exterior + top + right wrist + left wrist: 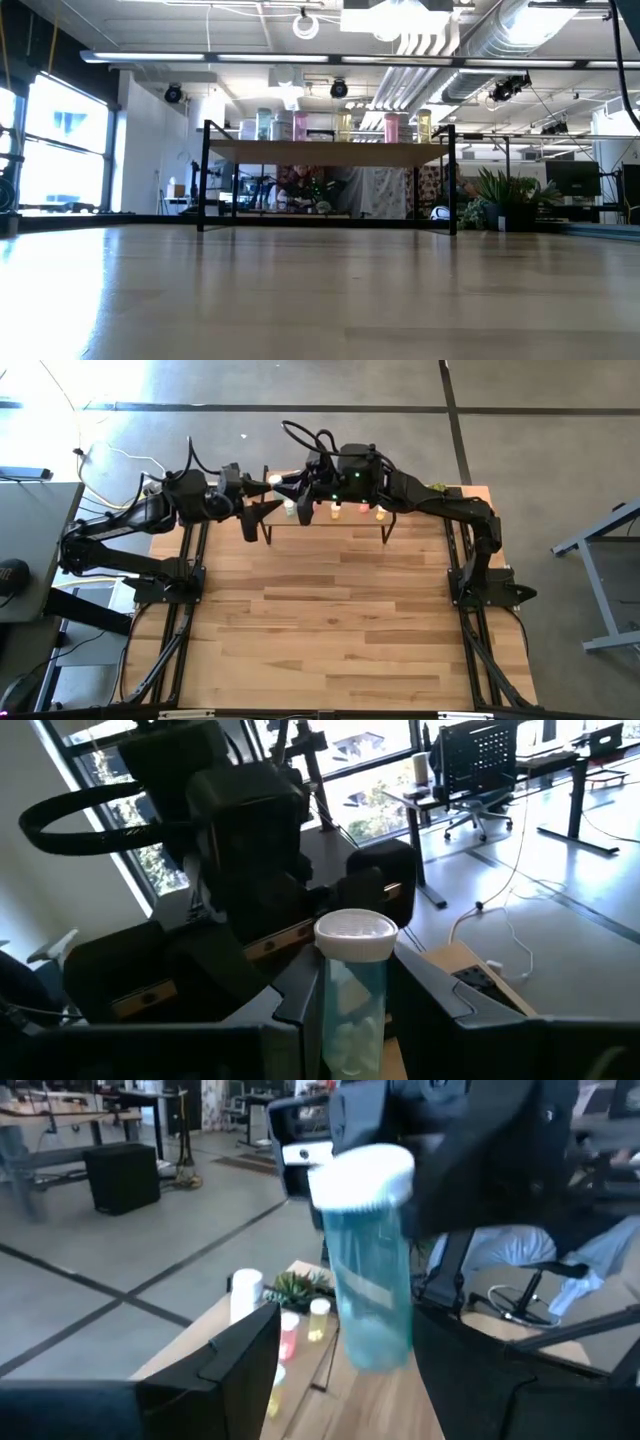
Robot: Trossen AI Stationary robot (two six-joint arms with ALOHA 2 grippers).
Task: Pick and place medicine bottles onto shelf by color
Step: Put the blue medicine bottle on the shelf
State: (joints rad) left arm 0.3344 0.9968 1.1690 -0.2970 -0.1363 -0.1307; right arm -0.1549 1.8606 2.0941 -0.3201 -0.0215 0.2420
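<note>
From above, both arms meet at the top middle, over the shelf. Low down, bottles line the shelf top. The right gripper squeezes a blue bottle. The left gripper is partly open.

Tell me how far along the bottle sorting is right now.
Mostly done: about seven medicine bottles stand in a row on the shelf, and I see none on the tabletop. In hand: the right gripper is shut on a pale blue bottle over the shelf, with the open left gripper facing it. Left: setting that bottle down with its colour.
</note>
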